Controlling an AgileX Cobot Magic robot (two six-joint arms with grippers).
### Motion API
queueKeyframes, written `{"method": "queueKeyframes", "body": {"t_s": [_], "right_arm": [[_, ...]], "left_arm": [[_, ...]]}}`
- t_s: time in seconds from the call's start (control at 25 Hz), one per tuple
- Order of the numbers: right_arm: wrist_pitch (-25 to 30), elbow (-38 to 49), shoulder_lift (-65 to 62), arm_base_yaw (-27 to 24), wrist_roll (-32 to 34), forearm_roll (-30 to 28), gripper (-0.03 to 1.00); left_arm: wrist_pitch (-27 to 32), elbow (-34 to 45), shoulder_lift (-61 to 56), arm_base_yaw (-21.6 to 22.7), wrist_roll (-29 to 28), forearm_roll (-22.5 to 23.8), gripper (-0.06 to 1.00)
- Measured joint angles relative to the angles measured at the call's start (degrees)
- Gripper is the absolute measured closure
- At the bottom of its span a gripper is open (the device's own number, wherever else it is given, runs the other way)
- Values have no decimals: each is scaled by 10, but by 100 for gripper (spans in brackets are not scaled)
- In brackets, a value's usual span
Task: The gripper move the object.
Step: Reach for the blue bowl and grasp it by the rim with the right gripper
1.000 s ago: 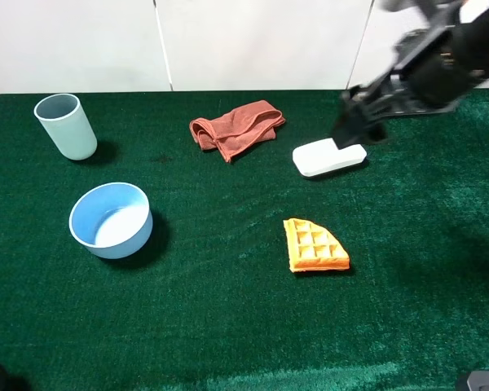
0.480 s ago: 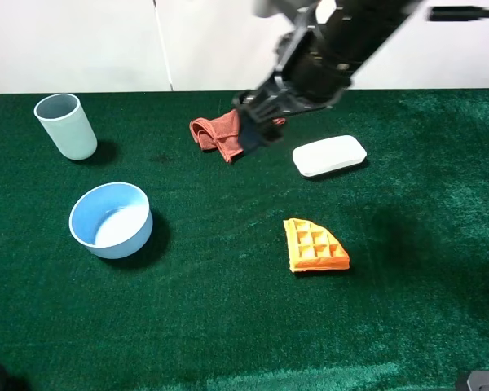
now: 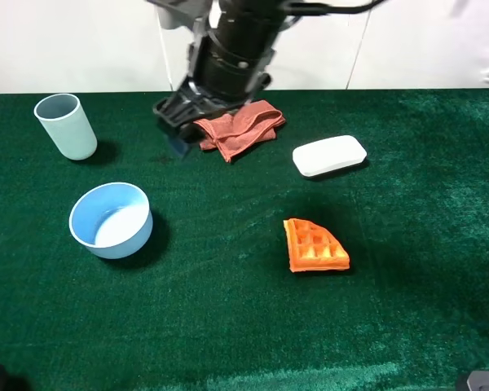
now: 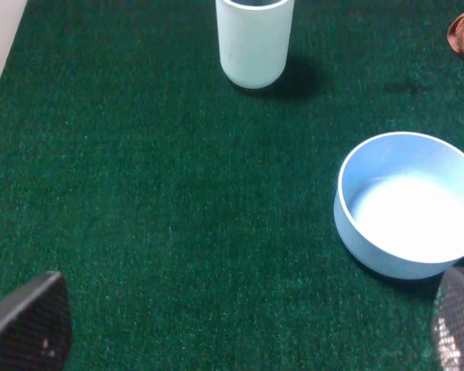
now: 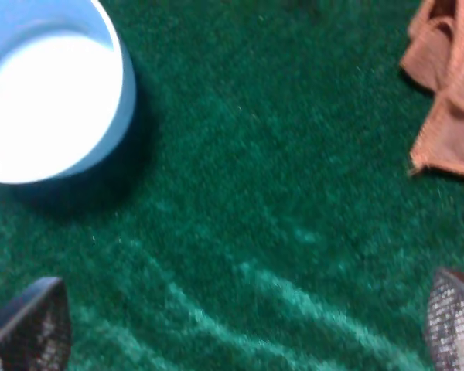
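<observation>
The light-blue bowl stands upright on the green table at the left. It also shows in the left wrist view and in the right wrist view. My right gripper, black and bulky, has reached across the middle and hangs above the table behind and to the right of the bowl, apart from it. Its fingers stand wide apart, open and empty. My left gripper is also open and empty, with the bowl in front of it.
A tall pale blue-green cup stands at the back left. A crumpled red-brown cloth lies just right of the right gripper. A flat white case and an orange waffle piece lie to the right.
My right arm has swept left from the white case, over the red-brown cloth, to a spot behind the bowl. The bowl and the other things have not moved.
</observation>
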Motion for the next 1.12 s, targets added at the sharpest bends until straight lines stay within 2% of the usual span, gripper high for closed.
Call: {"method": "queueKeyframes", "body": {"t_s": [0.52,1.12], "right_arm": [[49,-148,126,44,0,-19,27],[65,-281,238,98,0,-24,27]], "left_arm": [[0,0,0,0,0,0,2],[0,0,0,0,0,0,2]]}}
